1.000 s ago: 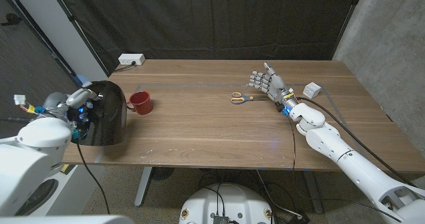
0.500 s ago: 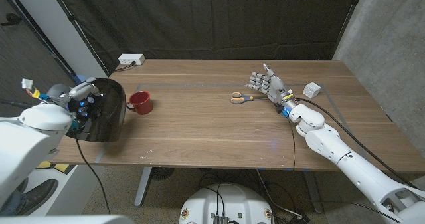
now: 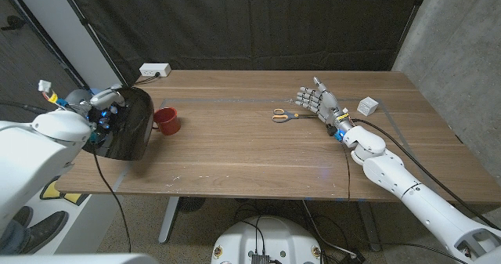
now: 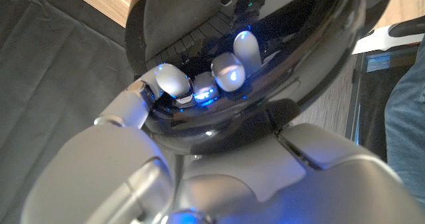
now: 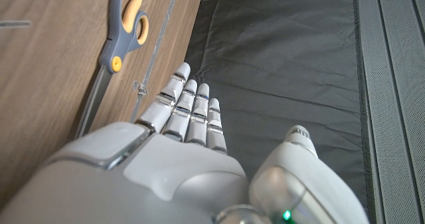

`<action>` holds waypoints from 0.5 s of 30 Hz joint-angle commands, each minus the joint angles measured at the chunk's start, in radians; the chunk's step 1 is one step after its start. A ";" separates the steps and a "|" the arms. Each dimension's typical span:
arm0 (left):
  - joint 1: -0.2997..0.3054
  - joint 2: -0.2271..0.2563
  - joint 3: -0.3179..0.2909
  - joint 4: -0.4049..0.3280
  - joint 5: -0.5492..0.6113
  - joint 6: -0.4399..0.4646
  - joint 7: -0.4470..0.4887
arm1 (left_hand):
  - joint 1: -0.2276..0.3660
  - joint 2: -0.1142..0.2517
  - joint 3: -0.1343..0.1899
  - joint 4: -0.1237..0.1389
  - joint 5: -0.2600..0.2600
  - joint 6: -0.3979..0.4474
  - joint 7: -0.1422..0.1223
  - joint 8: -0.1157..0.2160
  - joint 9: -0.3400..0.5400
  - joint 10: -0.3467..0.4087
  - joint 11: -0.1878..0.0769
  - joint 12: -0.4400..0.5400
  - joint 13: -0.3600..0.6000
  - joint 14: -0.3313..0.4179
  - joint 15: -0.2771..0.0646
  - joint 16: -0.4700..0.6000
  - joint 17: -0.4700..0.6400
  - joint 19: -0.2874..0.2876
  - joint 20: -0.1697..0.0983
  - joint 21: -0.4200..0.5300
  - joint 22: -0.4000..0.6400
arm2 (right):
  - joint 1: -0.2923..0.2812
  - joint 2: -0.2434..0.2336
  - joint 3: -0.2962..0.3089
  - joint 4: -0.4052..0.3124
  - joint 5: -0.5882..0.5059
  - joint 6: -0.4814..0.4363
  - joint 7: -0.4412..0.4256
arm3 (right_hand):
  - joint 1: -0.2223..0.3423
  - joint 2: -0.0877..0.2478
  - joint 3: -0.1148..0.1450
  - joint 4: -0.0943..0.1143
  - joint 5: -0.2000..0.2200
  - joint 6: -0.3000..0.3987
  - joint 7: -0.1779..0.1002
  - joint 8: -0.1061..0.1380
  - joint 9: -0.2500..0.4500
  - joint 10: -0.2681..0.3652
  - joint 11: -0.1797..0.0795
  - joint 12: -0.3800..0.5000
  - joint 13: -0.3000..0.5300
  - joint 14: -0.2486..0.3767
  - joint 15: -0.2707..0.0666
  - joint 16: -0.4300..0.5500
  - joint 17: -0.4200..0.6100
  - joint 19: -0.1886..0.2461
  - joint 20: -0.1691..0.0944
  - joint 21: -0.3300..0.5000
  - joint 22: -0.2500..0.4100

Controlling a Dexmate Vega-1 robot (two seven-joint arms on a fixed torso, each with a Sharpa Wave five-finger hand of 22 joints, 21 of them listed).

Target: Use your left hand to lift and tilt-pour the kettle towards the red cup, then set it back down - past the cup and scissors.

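Wooden table [image 3: 258, 150] | left hand [image 3: 100, 111] fingers wrapped on kettle [image 3: 129, 127] | right hand [image 3: 317, 101] fingers apart, empty

Glossy black kettle [image 3: 125, 124], red cup [image 3: 166, 121] — scissors [image 3: 283, 115] orange-handled (grey blades).

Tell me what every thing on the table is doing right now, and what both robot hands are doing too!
kettle: lifted at the table's left end, tipped toward the cup.
left hand: holds the kettle, fingers curled on its handle.
red cup: upright beside the kettle.
scissors: lying flat, blades shut.
right hand: holds nothing, fingers straight, beside the scissors.
white cube: sitting near the right edge.
power strip: resting at the back edge.
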 commanded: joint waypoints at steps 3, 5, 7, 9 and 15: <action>-0.068 0.111 0.041 0.033 -0.065 0.021 0.031 | -0.004 0.021 0.057 0.049 0.004 -0.002 0.002 0.011 0.002 0.083 -0.074 0.103 0.078 0.043 -0.037 -0.008 -0.002 -0.004 -0.048 -0.006 0.001 | -0.016 -0.012 0.006 -0.022 0.003 -0.004 -0.016 | 0.003 0.007 -0.005 0.000 -0.002 0.003 0.004 -0.002 0.006 0.009 -0.002 -0.005 0.004 0.000 0.003 -0.003 0.003 0.009 -0.018 -0.002 0.003; -0.070 0.140 0.035 0.041 -0.122 0.021 0.068 | -0.005 0.020 0.058 0.048 0.004 0.000 0.005 0.012 0.000 0.082 -0.072 0.104 0.078 0.043 -0.037 -0.008 -0.003 -0.003 -0.047 -0.005 0.001 | -0.016 -0.014 0.005 -0.022 0.001 -0.004 -0.014 | 0.003 0.008 -0.005 0.000 -0.002 0.004 0.004 -0.002 0.006 0.009 0.000 -0.005 0.004 0.000 0.003 -0.003 0.003 0.008 -0.018 -0.002 0.003; -0.071 0.172 0.028 0.052 -0.188 0.021 0.109 | -0.005 0.020 0.058 0.048 0.004 -0.001 0.005 0.011 -0.005 0.084 -0.074 0.101 0.072 0.041 -0.037 -0.005 0.002 -0.003 -0.046 -0.006 0.001 | -0.017 -0.014 0.006 -0.026 0.003 -0.008 -0.018 | 0.003 0.008 -0.005 0.000 -0.002 0.003 0.003 -0.002 0.006 0.009 -0.001 -0.005 0.004 0.000 0.004 -0.003 0.003 0.008 -0.018 -0.002 0.003; -0.078 0.220 0.024 0.068 -0.284 0.021 0.167 | -0.006 0.020 0.059 0.048 0.003 -0.003 0.004 0.019 0.005 0.080 -0.073 0.105 0.079 0.040 -0.036 -0.007 0.002 -0.003 -0.048 -0.006 0.001 | -0.016 -0.016 0.004 -0.024 -0.001 -0.005 -0.016 | 0.003 0.008 -0.005 0.000 -0.002 0.003 0.004 -0.002 0.006 0.009 -0.003 -0.005 0.004 0.000 0.004 -0.003 0.003 0.009 -0.018 -0.002 0.003; -0.087 0.292 0.010 0.107 -0.535 0.021 0.353 | -0.007 0.022 0.060 0.048 0.001 -0.006 0.003 0.019 -0.007 0.082 -0.072 0.101 0.071 0.039 -0.032 -0.001 0.013 -0.007 -0.045 -0.007 0.001 | -0.016 -0.017 0.005 -0.025 0.001 -0.010 -0.020 | 0.002 0.009 -0.006 0.000 -0.002 0.003 0.004 -0.002 0.006 0.008 -0.003 -0.005 0.004 -0.001 0.004 -0.003 0.003 0.009 -0.018 -0.002 0.003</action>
